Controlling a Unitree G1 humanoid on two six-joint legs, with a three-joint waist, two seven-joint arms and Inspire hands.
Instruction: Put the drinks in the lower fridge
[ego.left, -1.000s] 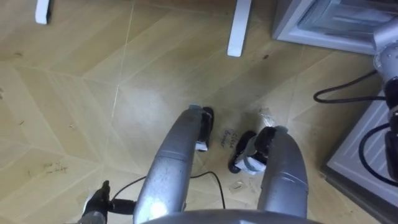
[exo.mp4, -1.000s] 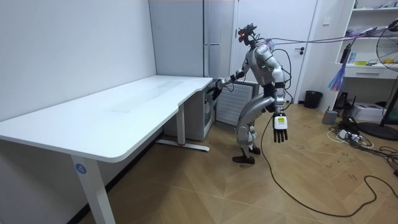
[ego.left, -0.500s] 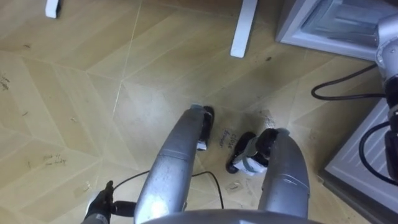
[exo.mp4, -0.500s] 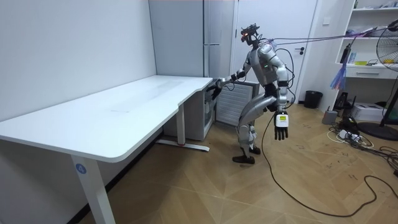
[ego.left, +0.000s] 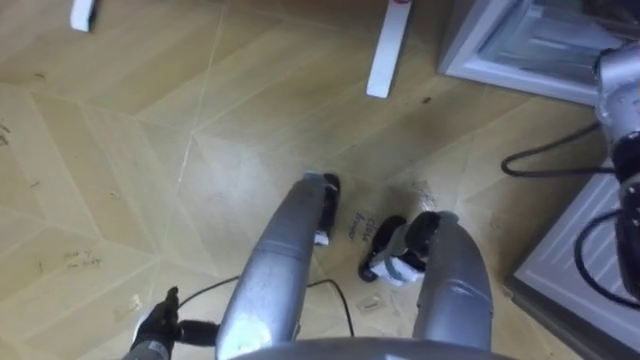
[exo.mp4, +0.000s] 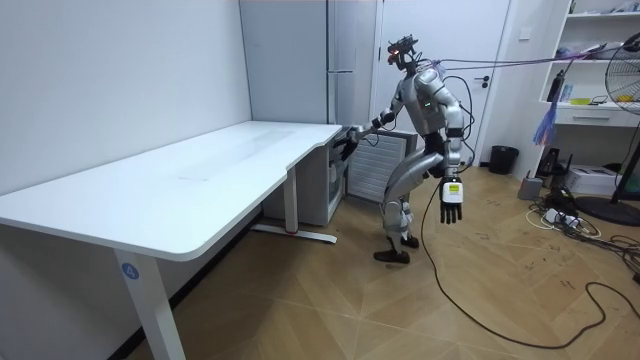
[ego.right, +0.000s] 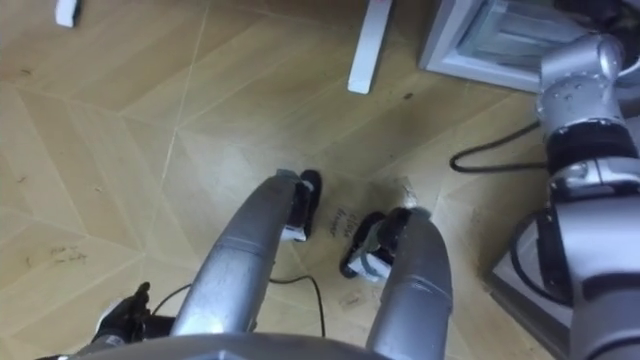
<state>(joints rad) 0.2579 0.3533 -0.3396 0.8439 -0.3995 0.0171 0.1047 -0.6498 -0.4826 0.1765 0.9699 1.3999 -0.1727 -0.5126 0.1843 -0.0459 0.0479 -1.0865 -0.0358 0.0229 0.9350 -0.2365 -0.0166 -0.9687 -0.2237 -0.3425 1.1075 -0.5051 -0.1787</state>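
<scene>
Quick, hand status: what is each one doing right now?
Left hand: open, hanging at the robot's side, holding nothing.
Right hand: out at the white table corner; open.

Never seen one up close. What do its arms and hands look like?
The arms are smooth silver-grey metal tubes in rounded segments, with darker bands at the joints, as on the right arm. The left hand and the right hand are black; the left carries a small white tag on its back. Black cables loop beside the right arm.
</scene>
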